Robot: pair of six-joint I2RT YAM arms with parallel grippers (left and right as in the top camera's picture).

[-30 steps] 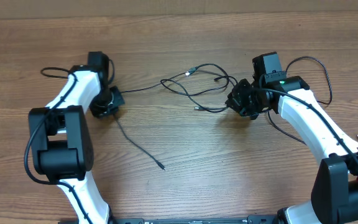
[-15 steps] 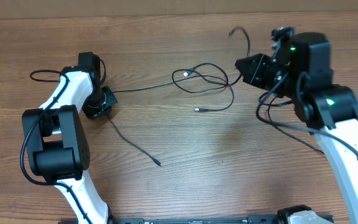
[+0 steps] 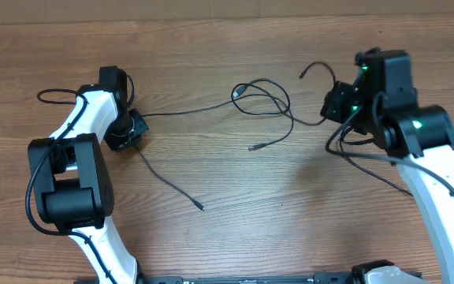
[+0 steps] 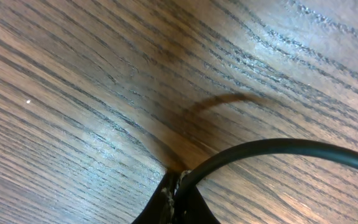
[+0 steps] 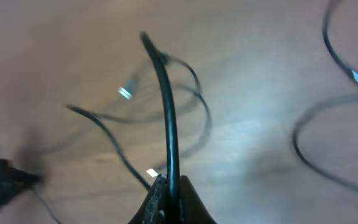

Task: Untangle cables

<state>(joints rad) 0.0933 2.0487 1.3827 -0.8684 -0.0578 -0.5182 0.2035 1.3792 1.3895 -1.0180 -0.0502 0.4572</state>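
Note:
Thin black cables (image 3: 263, 98) lie in loose overlapping loops at the table's middle back, with silvery plug tips (image 3: 239, 93) showing. One strand (image 3: 176, 113) runs left to my left gripper (image 3: 128, 132), which rests low on the wood and is shut on it (image 4: 179, 182); that strand's tail (image 3: 172, 185) trails toward the front. My right gripper (image 3: 332, 104) is raised at the right and shut on another strand (image 5: 169, 185), whose free end (image 3: 304, 73) curls upward. In the right wrist view the loops and plug tips (image 5: 126, 92) lie blurred on the table below.
Thicker black arm wires loop beside the left arm (image 3: 53, 95) and under the right arm (image 3: 369, 156). The table's far edge (image 3: 211, 14) runs along the top. The left arm's base (image 3: 154, 280) fills the front left.
My right gripper has lifted off the table and swung right with its strand, drawing the loops out rightward. My left gripper has shifted slightly left, still pinching its strand.

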